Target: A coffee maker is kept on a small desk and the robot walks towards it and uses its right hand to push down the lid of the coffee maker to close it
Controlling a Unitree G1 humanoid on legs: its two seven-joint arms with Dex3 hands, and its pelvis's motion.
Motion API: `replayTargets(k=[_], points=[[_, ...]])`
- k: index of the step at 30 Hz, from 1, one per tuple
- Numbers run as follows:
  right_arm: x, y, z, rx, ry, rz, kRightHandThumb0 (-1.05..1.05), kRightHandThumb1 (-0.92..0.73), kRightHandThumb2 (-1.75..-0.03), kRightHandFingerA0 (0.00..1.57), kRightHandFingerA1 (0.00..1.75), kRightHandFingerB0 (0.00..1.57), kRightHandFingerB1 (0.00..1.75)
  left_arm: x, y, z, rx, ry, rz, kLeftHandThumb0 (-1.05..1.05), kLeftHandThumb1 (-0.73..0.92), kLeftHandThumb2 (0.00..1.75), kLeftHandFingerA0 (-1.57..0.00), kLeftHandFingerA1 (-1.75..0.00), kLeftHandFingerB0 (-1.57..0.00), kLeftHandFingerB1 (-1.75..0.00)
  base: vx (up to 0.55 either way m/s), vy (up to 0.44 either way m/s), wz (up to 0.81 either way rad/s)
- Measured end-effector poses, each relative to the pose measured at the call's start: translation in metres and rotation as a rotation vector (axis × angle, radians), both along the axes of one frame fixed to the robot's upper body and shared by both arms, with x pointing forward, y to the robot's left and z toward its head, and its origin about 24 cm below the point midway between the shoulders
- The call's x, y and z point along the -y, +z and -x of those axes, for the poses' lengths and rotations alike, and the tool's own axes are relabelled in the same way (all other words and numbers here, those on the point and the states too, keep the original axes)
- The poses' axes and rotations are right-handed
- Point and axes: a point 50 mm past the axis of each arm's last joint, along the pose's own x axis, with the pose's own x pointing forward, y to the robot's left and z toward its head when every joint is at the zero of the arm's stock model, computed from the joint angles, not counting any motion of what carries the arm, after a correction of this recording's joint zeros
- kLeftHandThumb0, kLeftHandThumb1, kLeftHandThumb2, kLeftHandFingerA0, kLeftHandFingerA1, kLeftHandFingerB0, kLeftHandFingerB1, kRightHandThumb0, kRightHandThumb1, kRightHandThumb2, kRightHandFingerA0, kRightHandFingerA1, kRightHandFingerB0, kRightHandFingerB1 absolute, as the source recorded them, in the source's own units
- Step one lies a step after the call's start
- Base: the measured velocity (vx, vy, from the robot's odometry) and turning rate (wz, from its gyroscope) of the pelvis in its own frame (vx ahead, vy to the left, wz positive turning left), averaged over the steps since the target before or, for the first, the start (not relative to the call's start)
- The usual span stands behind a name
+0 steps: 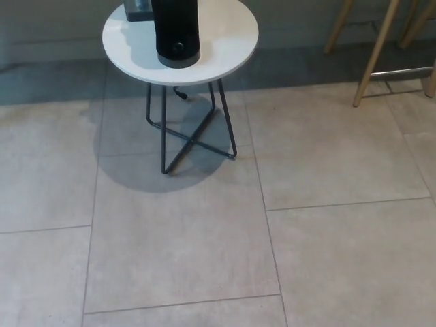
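Note:
A black coffee maker (176,33) stands on a small round white table (225,51) at the top of the head view, left of centre. Only its lower body and silver base show; its top and lid are cut off by the picture's upper edge. A dark grey part (138,9) sits beside it at the table's back left. Neither of my hands shows in the picture.
The table rests on thin black crossed wire legs (193,133) over a grey tiled floor (177,238). Wooden stool legs (375,48) with a metal footrest stand at the top right. A dark wall base runs along the top.

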Motion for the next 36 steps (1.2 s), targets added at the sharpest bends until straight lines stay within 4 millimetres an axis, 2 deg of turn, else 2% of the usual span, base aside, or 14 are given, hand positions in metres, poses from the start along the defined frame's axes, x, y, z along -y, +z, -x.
replayTargets(k=[1,7,8,11,13,20,21,22,27,28,29,31,32,36], points=[[0.000,0.000,0.000,0.005,0.002,-0.001,-0.39,-0.35,-0.95,0.00,0.51,0.00,0.51,0.000,0.000,0.000,0.001,0.002,-0.002,-0.49,0.48,0.54,-0.08,-0.57,-0.06,-0.45,0.00,0.000,0.00],[0.001,0.001,-0.005,0.039,-0.006,-0.005,-0.80,-0.45,-0.88,0.07,0.41,0.00,0.26,-0.002,0.001,-0.002,0.031,0.027,-0.003,-0.56,0.47,0.57,-0.03,-0.49,-0.03,-0.31,0.00,0.000,0.00],[0.002,0.001,-0.005,0.042,-0.003,-0.005,-0.74,-0.58,-0.58,0.08,0.39,0.01,0.28,-0.002,0.001,-0.002,0.038,0.034,-0.003,-0.60,0.35,0.74,-0.02,-0.51,0.00,-0.36,0.00,0.000,0.00],[0.002,0.002,-0.005,0.044,0.001,-0.008,-0.82,-0.46,-0.88,0.10,0.36,0.00,0.19,-0.003,0.002,-0.001,0.046,0.051,-0.001,-0.65,0.37,0.76,0.00,-0.45,0.00,-0.33,-0.02,0.012,0.08],[0.004,0.003,-0.007,0.060,-0.014,-0.014,-0.79,-0.57,-0.58,0.06,0.37,0.00,0.27,-0.005,0.002,-0.003,0.060,0.060,0.002,-0.66,0.38,0.78,0.00,-0.44,0.00,-0.33,-0.02,-0.018,0.07],[0.005,0.004,-0.007,0.087,-0.053,-0.036,-0.87,-0.69,-0.62,0.10,0.38,0.00,0.26,-0.013,0.006,-0.002,0.098,0.105,0.002,-0.66,0.61,0.61,-0.06,-0.55,-0.04,-0.38,0.03,-0.141,0.05],[0.006,0.004,-0.006,0.092,-0.058,-0.039,-0.85,-0.54,-0.99,0.08,0.43,0.01,0.24,-0.013,0.007,-0.002,0.109,0.117,0.006,-0.65,0.63,0.58,-0.11,-0.57,-0.06,-0.40,0.13,-0.306,0.08],[0.006,0.005,-0.006,0.094,-0.059,-0.041,-0.90,-0.74,-0.62,0.12,0.41,0.00,0.27,-0.014,0.007,-0.002,0.114,0.122,0.007,-0.67,0.43,0.86,-0.09,-0.58,-0.02,-0.50,0.14,-0.302,0.08],[0.013,0.010,-0.006,0.134,-0.092,-0.048,-0.89,-0.74,-0.62,0.10,0.35,0.01,0.28,-0.008,0.005,-0.001,0.148,0.163,0.045,-0.41,0.38,0.97,-0.09,-0.58,-0.01,-0.52,0.17,-0.353,-0.18],[0.013,0.010,-0.006,0.139,-0.097,-0.051,-0.87,-0.58,-1.01,0.10,0.37,0.00,0.25,-0.009,0.005,-0.001,0.151,0.170,0.047,-0.41,0.37,0.97,-0.09,-0.58,-0.01,-0.52,0.17,-0.139,0.07],[0.013,0.011,-0.007,0.147,-0.102,-0.060,-0.86,-0.75,-0.62,0.10,0.35,0.01,0.28,-0.009,0.005,0.000,0.156,0.178,0.050,-0.41,0.37,0.96,-0.10,-0.59,-0.01,-0.52,0.17,-0.104,-0.01],[0.013,0.011,-0.007,0.152,-0.104,-0.071,-0.85,-0.74,-0.63,0.10,0.36,0.01,0.28,-0.009,0.005,0.001,0.166,0.192,0.055,-0.41,0.34,0.95,-0.09,-0.58,-0.01,-0.52,0.18,-0.052,-0.02],[0.013,0.011,-0.007,0.158,-0.106,-0.076,-0.94,-0.62,-1.04,0.12,0.34,0.00,0.21,-0.010,0.006,0.000,0.175,0.201,0.058,-0.42,0.34,0.96,-0.08,-0.58,-0.01,-0.53,0.18,0.002,-0.04],[0.012,0.012,-0.007,0.165,-0.102,-0.094,-0.87,-0.60,-1.03,0.10,0.37,0.00,0.25,-0.011,0.006,-0.002,0.196,0.212,0.068,-0.42,0.33,0.95,-0.08,-0.58,-0.01,-0.53,0.22,0.098,-0.11]])
